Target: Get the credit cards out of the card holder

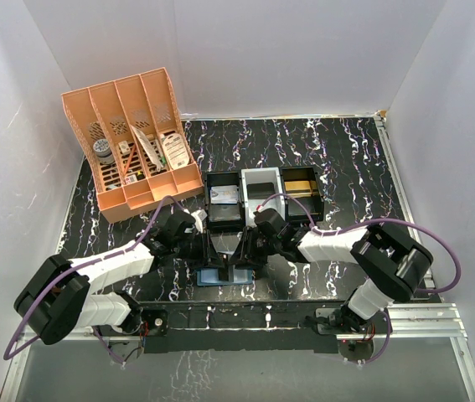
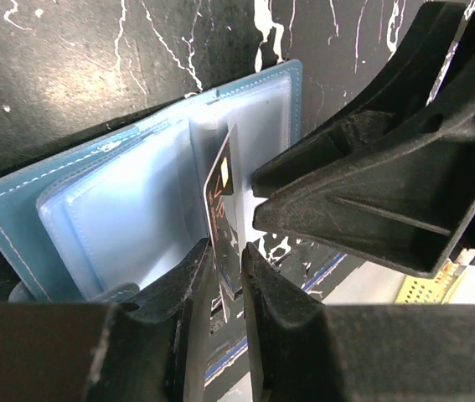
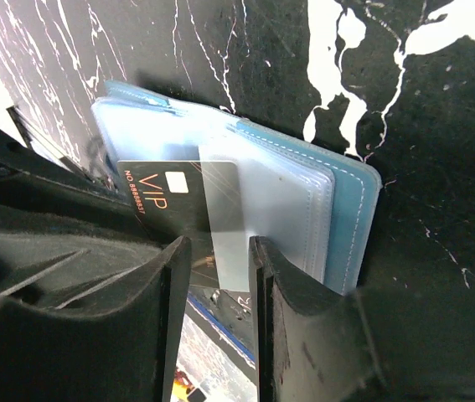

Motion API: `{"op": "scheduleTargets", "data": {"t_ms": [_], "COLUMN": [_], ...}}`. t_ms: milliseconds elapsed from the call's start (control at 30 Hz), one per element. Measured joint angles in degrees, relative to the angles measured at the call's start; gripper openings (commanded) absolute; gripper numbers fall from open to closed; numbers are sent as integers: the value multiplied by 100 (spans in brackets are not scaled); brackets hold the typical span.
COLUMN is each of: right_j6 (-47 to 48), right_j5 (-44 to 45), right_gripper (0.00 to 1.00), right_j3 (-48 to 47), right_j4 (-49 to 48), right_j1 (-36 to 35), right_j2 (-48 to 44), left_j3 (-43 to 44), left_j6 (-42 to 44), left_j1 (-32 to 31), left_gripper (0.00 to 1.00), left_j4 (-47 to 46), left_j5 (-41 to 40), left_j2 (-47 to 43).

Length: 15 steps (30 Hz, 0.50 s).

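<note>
Trays (image 1: 260, 174) stand just beyond open card holder (image 1: 213, 276).

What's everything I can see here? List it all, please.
card holder: one, teal-blue, open on the table between the grippers
credit card: one seen, black, sticking out of the card holder
small trays: three, black, white, black, mid table
organiser: one, orange, far left, holding small items
table: one, black with white veins
left gripper: one, black, slightly open around the credit card
right gripper: one, black, partly open at a card holder sleeve
</note>
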<state>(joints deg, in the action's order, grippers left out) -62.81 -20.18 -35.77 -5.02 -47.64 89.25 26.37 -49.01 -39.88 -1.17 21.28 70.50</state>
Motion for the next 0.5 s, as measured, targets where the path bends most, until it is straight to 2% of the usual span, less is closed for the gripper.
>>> {"op": "scheduleTargets", "data": {"t_ms": [233, 333, 400, 500], "right_j6": [-76, -79, -81, -94], "right_j5": [7, 11, 13, 17], "right_gripper": [33, 33, 33, 33], "right_j3": [44, 44, 44, 44], "right_j4": [-39, -42, -42, -39], "right_j1": [0, 0, 0, 0], "right_j2": [0, 0, 0, 0], "left_j3": [-2, 0, 0, 17], "left_j6": [7, 17, 48, 133], "left_j1": [0, 0, 0, 0], "left_gripper": [13, 8, 1, 0], "left_j4": [-179, -197, -131, 35], "left_j5": [424, 511, 511, 501], "left_j2": [57, 111, 120, 122]}}
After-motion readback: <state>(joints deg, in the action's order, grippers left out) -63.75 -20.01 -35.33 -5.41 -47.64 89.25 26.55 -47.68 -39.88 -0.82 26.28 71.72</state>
